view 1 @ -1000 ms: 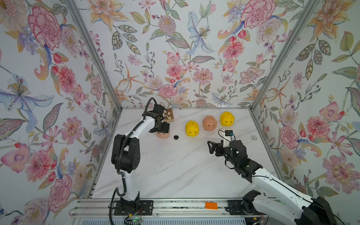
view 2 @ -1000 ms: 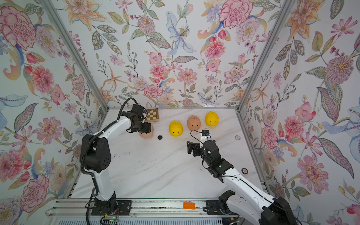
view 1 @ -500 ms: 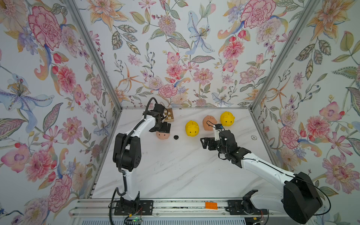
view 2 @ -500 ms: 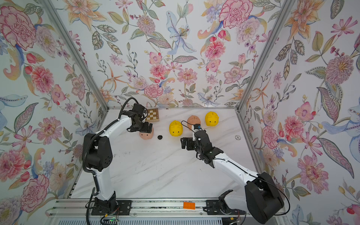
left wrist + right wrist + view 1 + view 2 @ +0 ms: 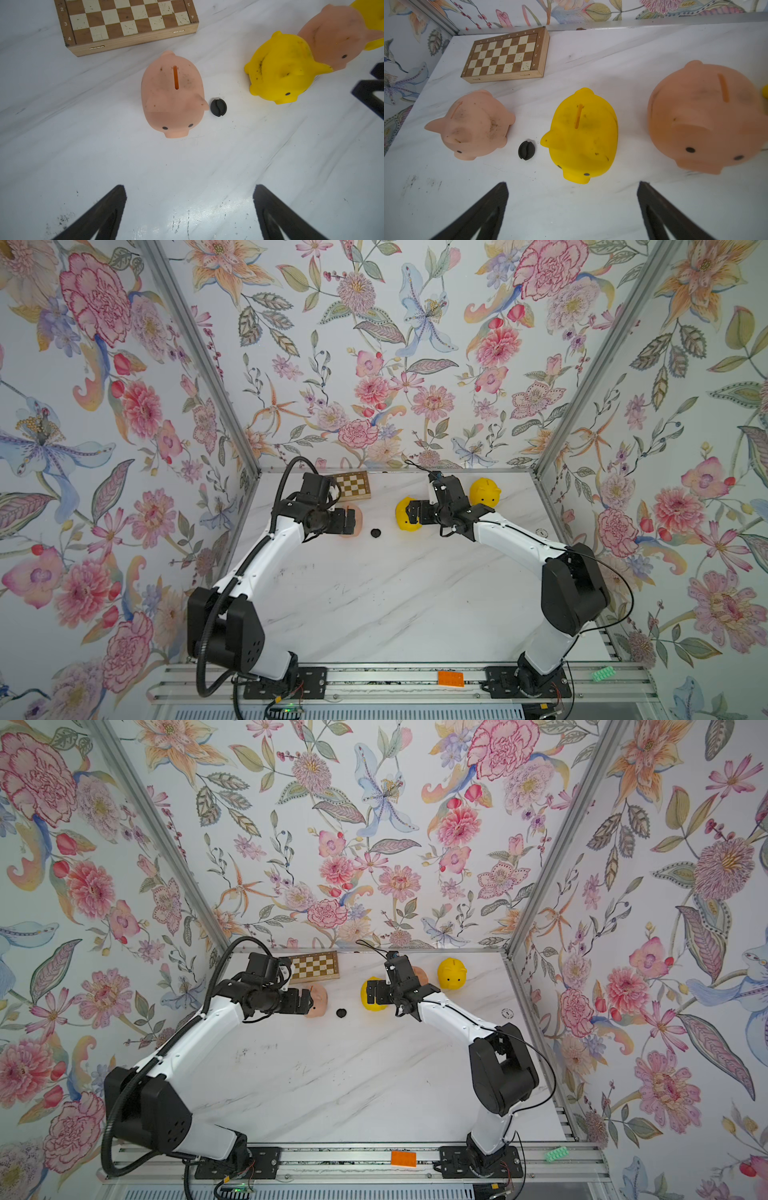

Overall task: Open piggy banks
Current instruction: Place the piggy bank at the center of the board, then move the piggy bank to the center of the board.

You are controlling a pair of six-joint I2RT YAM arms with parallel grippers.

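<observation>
My left gripper (image 5: 189, 187) and right gripper (image 5: 572, 187) both gape, empty. The right should straddle the yellow pig (image 5: 583, 133) beside the loose plug (image 5: 526, 150) squarely, flanks centred.

Second pink piggy bank (image 5: 420, 974) mostly behind right arm (image 5: 453, 1013); far yellow piggy bank (image 5: 766, 91) — edge-cut sliver

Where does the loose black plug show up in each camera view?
Top view: black plug on the table, just left of a yellow pig.
Top view: plug, same spot.
Left wrist: plug by pink pig ear.
Right wrist: plug between pink pig and yellow pig.
Shared landmark: chessboard behind them.
</observation>
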